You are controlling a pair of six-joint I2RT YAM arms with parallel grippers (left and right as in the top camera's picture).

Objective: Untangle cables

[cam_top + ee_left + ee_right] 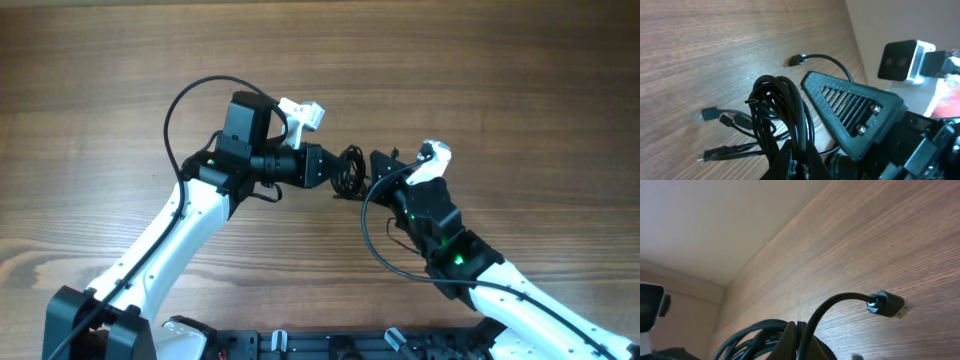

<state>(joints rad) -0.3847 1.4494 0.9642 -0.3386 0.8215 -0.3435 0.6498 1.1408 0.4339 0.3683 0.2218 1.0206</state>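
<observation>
Above the wood table (500,60), our left gripper (335,170) and right gripper (372,165) both clamp the cables (350,182). If we pull apart now, we risk cinching them tighter.

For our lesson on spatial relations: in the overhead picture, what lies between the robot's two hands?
The tangled cables fill the gap between the left hand and right hand, both gripping them; the overhead view shows it.
</observation>
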